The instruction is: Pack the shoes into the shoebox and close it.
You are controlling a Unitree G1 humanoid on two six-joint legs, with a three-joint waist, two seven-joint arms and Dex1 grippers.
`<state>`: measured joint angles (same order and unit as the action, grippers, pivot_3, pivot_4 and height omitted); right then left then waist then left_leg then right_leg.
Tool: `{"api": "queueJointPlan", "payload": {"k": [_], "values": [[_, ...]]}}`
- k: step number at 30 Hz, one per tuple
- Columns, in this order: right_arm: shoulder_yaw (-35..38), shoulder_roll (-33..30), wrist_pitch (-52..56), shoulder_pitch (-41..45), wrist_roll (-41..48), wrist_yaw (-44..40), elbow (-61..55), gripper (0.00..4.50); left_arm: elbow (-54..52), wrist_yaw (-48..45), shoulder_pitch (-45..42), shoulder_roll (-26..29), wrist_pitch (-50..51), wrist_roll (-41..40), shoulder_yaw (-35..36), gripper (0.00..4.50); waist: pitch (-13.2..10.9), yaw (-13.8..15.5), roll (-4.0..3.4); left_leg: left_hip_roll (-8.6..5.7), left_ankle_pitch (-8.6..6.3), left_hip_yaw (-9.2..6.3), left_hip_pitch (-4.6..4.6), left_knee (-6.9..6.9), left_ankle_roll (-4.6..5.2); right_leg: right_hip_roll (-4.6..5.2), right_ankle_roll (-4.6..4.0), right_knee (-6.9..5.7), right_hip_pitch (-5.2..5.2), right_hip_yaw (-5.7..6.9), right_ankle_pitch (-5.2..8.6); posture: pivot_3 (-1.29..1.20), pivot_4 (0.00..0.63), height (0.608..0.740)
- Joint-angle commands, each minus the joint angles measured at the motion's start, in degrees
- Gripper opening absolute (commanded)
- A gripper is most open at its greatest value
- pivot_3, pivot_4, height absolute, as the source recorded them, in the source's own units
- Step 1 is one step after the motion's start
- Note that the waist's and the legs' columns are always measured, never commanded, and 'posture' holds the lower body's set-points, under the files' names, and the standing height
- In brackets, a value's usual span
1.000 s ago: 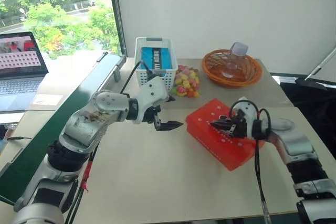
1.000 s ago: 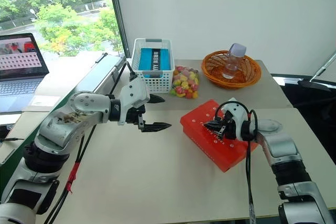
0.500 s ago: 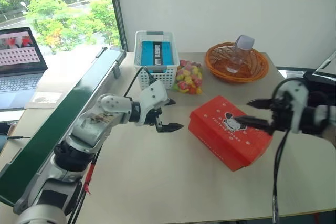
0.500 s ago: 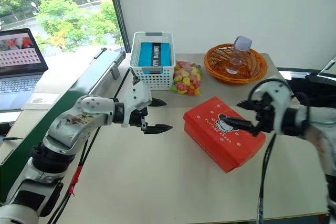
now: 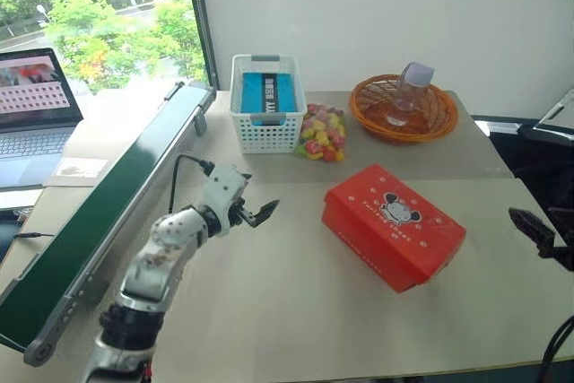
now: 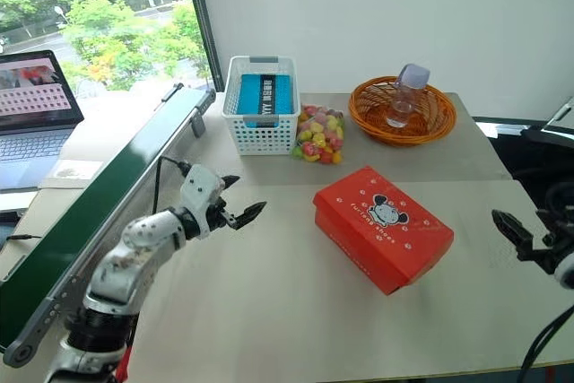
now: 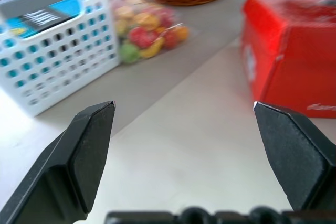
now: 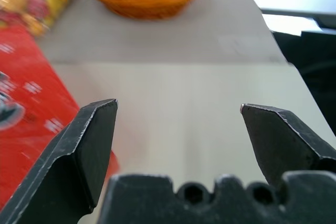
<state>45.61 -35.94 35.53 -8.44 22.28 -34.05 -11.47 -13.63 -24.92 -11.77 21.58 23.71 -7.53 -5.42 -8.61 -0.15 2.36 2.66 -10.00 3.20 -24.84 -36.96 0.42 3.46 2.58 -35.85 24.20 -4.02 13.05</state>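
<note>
The shoebox (image 5: 393, 226) lies closed on the table (image 5: 296, 311), its lid with the cartoon mouse facing up, a little to the 3 o'clock side of the table's centre. The left gripper (image 5: 253, 210) hovers well apart from the box at its 9 o'clock, fingers spread wide and holding nothing. The right gripper (image 6: 508, 232) is at the box's 3 o'clock, near the table edge, also wide open and empty. At 12 o'clock stand a white mesh basket (image 5: 265, 112), a bag of colourful candies (image 5: 321, 133) and an orange wicker basket (image 5: 403, 110).
</note>
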Motion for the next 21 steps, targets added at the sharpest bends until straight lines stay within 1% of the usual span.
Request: {"api": "queueJointPlan", "payload": {"k": [1,3,5,9,14,17,21], "values": [[-1.8,4.4,-9.1,-1.9,-3.3,3.6,1.4,4.4,0.8,5.2,2.6,-1.2,-5.4,4.3,1.0,4.5,0.0,-0.3,-0.02,0.02,0.0,0.02,0.03,0.0,-0.01,-0.01,-0.03,-0.01,-0.01,0.0,0.05,0.0,0.15,0.74],[-4.0,9.2,-11.2,-3.2,-3.1,5.4,1.3,4.4,2.0,8.0,5.0,-3.0,-7.7,4.6,2.5,4.5,0.0,-0.6,-0.04,0.04,0.0,0.03,0.05,0.01,-0.01,-0.01,-0.06,-0.04,0.01,-0.01,0.05,0.0,0.15,0.74],[-6.9,13.0,-13.9,-4.4,-3.9,6.7,0.5,4.4,2.9,9.7,7.4,-3.6,-11.6,6.3,2.4,4.5,0.0,-0.8,-0.09,0.12,-0.01,0.07,0.13,0.01,-0.02,-0.01,-0.12,-0.07,-0.01,-0.01,0.02,0.0,0.15,0.74],[-11.3,18.3,-19.6,-4.4,-5.4,9.3,3.0,4.4,7.0,13.3,11.4,-6.5,-19.3,7.4,3.4,4.5,0.1,-1.0,-0.26,0.15,-0.27,0.17,0.2,0.03,-0.44,0.03,-0.17,-0.11,0.0,-0.08,-0.01,0.0,0.15,0.74],[-14.7,21.1,-24.6,-3.3,-6.5,11.7,5.9,4.4,12.3,17.1,13.3,-8.3,-26.1,9.5,4.7,4.5,0.1,-0.9,-0.27,0.16,-0.28,0.2,0.21,0.03,-0.47,0.06,-0.19,-0.12,0.04,-0.05,-0.03,0.0,0.15,0.74],[-17.1,22.8,-26.8,-2.4,-7.2,13.5,7.0,4.4,15.0,18.0,14.0,-9.1,-27.9,8.8,6.0,4.5,0.1,-0.9,-0.28,0.17,-0.28,0.2,0.21,0.04,-0.47,0.06,-0.2,-0.12,0.06,-0.05,-0.03,0.0,0.15,0.74],[-17.7,23.0,-29.2,-1.4,-7.8,15.9,8.8,4.4,17.2,18.3,14.1,-9.2,-30.1,9.3,6.6,4.5,0.1,-0.9,-0.28,0.17,-0.29,0.22,0.19,0.05,-0.48,0.07,-0.19,-0.1,0.07,-0.05,-0.03,0.0,0.15,0.74]]}}
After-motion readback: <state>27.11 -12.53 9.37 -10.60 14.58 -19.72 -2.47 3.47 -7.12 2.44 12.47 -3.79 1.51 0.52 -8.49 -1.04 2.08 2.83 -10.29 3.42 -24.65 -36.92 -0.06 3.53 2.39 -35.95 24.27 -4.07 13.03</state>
